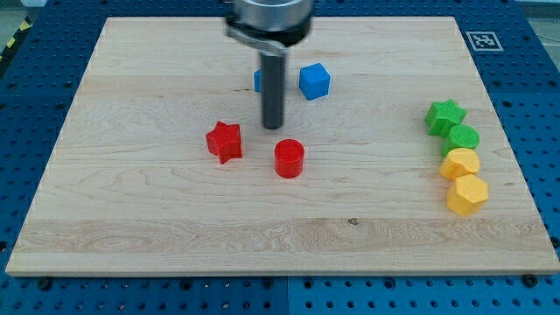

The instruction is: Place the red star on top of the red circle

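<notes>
Here, a pale wooden board (175,227) lies on a blue perforated table (534,87).

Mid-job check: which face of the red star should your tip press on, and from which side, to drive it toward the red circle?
No gripping here, only pushing. Press the red star on its face toward the view's left, since the red circle lies to its right and slightly lower. My tip now sits above and between them, so it should probably circle round the star's top first. Aim between two points to limit spinning.
</notes>
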### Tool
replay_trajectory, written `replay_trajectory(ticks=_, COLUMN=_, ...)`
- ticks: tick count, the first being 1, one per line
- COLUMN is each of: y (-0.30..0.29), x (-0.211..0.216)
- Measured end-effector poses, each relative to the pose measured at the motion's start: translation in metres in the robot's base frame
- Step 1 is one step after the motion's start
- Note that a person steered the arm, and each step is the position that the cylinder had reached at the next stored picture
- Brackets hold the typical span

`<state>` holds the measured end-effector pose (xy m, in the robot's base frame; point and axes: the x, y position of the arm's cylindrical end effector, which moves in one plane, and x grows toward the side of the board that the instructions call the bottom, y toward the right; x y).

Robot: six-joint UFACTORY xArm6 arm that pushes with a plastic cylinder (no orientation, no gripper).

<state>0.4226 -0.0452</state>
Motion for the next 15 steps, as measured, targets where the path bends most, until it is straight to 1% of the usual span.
replay_trajectory(ticks=1, y=-0.077, x=-0.004)
replay_trajectory(ticks=2, y=-0.124, x=0.0)
replay_trajectory(ticks=3, y=-0.128, x=0.024)
replay_trajectory(ticks=4, y=-0.127, x=0.049)
replay_trajectory(ticks=5, y=-0.108, x=0.054)
replay_trajectory(ticks=7, y=-0.041, x=0.017)
replay_trajectory(ticks=8, y=-0.033, x=0.017)
replay_trajectory(ticks=9, y=-0.072, x=0.017)
replay_trajectory(ticks=10, y=-0.089, x=0.043)
replay_trajectory(ticks=11, y=-0.077, x=0.066)
replay_trajectory(ticks=12, y=-0.057, x=0.066)
replay_trajectory(ticks=14, y=-0.011, x=0.045)
replay_trajectory(ticks=15, y=-0.002, x=0.044)
